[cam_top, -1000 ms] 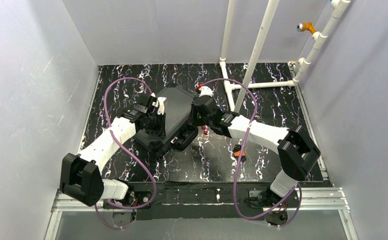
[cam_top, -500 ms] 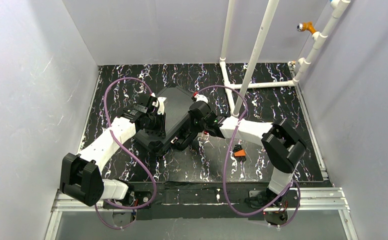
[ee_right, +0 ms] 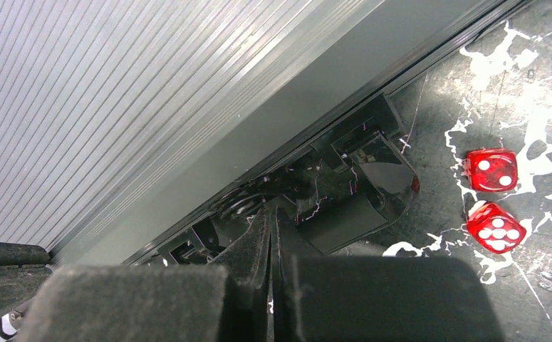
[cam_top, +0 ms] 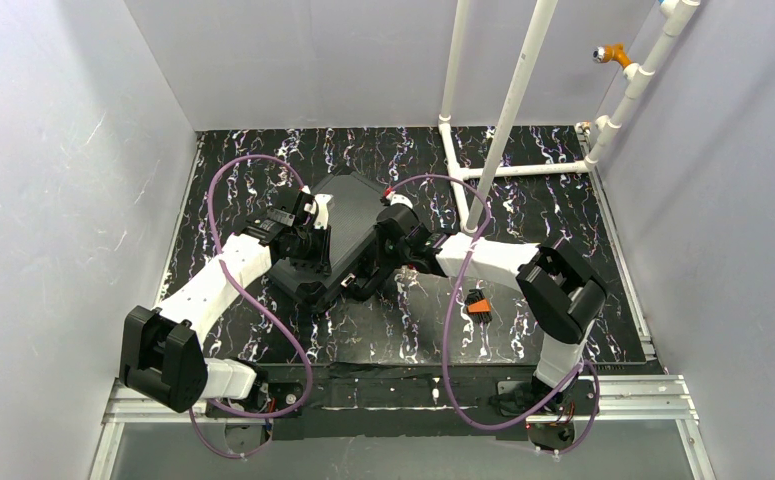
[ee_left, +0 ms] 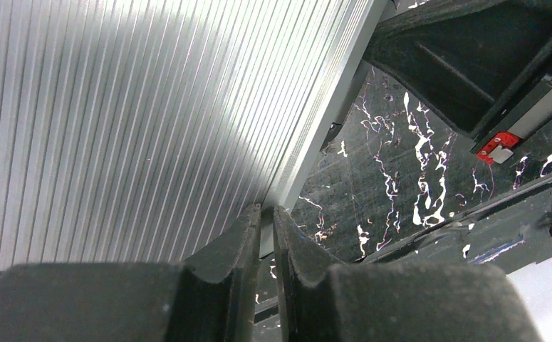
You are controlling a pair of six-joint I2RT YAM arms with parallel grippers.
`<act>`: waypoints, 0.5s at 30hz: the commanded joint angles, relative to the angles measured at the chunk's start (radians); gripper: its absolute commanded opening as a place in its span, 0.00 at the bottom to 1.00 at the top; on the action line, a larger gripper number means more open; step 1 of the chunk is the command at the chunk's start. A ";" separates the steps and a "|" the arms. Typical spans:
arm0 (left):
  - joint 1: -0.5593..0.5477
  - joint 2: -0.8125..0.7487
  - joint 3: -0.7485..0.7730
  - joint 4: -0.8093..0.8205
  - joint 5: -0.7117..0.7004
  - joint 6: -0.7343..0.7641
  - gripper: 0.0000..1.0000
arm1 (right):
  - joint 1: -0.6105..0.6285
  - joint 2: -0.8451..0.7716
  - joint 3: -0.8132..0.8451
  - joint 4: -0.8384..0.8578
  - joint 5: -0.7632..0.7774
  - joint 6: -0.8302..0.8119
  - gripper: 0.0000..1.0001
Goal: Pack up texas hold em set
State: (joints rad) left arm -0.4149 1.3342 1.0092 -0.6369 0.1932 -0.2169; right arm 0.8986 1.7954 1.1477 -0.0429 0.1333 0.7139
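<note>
Black case point(cam_top: 348, 215) is lying closed at frame centre. Left gripper point(ee_left: 266, 214) and right gripper point(ee_right: 271, 224), fingers together and holding nothing, are at its rim and its handle respectively, probably to latch it.

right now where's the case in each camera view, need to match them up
top external: case lies mid-table, angled.
left wrist: case fills the upper left, ribbed and shiny.
right wrist: case spans the upper left, its handle just below.
shared landmark: the white-veined black tabletop, seen at right in both wrist views.
</note>
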 commanded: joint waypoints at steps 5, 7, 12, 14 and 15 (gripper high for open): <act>-0.016 0.091 -0.084 -0.153 -0.001 0.011 0.12 | 0.000 0.011 -0.027 0.061 -0.018 0.029 0.01; -0.017 0.091 -0.084 -0.153 -0.001 0.012 0.12 | 0.000 0.008 -0.033 0.064 -0.018 0.031 0.01; -0.017 0.092 -0.084 -0.153 -0.001 0.011 0.12 | 0.000 0.017 -0.043 0.072 -0.023 0.038 0.01; -0.017 0.093 -0.084 -0.155 -0.001 0.011 0.12 | 0.000 0.019 -0.049 0.085 -0.029 0.042 0.01; -0.016 0.093 -0.084 -0.154 -0.001 0.011 0.12 | 0.000 0.022 -0.051 0.090 -0.034 0.042 0.01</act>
State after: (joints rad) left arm -0.4145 1.3365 1.0100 -0.6373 0.1932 -0.2169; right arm 0.8989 1.8076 1.1137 -0.0151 0.1154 0.7387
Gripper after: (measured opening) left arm 0.119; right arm 0.045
